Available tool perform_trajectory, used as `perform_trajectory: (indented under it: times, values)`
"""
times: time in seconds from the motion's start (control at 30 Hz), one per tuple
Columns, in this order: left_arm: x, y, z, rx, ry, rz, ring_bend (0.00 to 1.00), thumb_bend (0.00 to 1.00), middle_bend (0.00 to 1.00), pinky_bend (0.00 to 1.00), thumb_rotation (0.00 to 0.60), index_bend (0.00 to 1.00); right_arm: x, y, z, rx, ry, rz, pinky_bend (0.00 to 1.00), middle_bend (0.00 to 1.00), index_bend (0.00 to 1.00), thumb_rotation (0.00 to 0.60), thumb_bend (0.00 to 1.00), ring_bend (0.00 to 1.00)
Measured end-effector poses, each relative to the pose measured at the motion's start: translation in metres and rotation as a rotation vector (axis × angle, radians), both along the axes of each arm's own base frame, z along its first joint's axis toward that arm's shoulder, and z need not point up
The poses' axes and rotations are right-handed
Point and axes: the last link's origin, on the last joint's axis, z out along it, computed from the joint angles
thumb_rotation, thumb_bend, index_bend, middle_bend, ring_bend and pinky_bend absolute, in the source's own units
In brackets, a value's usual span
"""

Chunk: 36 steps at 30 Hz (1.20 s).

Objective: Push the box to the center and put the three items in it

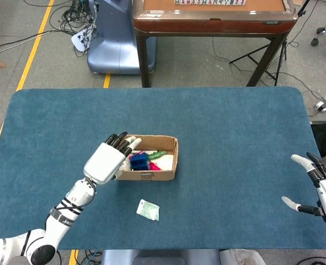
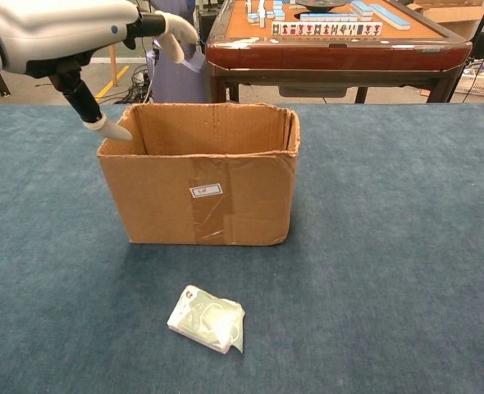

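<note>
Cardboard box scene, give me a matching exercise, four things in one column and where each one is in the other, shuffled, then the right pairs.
Things:
1. blue block
2. green packet
3. left hand
4. right hand

Places:
A. open at the table's right edge, away from everything
B. inside the cardboard box
C. over the box's left rim, holding nothing
D. on the blue table in front of the box

Pairs: 1-B, 2-D, 3-C, 4-A

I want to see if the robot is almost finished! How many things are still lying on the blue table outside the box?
1. A small pale green packet lies on the table in front of the cardboard box, apart from it. Nothing else shows outside, though the box could hide something behind it.
</note>
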Motion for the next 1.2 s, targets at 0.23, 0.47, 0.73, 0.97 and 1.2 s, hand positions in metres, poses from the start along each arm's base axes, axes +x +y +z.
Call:
perform_trajectory:
  times: [0.23,0.47,0.73,0.97,1.2]
  values:
    - [0.000,-0.012,0.003,-0.005,-0.012,-0.008,0.10,0.10,0.07,0.27,0.600,0.08,-0.001,0.000,0.001,-0.003,-0.004,-0.004,0.11,0.18,0.15,0.600,0.03,0.03]
    - [-0.010,-0.045,0.016,-0.035,0.033,-0.025,0.14,0.10,0.11,0.34,0.600,0.14,-0.002,-0.001,0.003,-0.009,-0.008,-0.007,0.11,0.18,0.15,0.600,0.03,0.03]
    - [-0.020,-0.079,0.031,-0.049,0.052,-0.035,0.19,0.10,0.18,0.39,0.600,0.20,-0.003,-0.001,0.006,-0.018,-0.015,-0.011,0.11,0.18,0.15,0.600,0.03,0.03]
    - [-0.039,-0.109,0.032,-0.092,0.077,-0.036,0.22,0.10,0.23,0.42,0.600,0.26,-0.003,0.000,0.008,-0.030,-0.018,-0.013,0.11,0.18,0.15,0.600,0.03,0.03]
    - [-0.064,-0.133,0.020,-0.141,0.085,0.001,0.24,0.10,0.29,0.43,0.600,0.32,-0.003,0.002,0.011,-0.044,-0.018,-0.013,0.11,0.18,0.14,0.600,0.03,0.03]
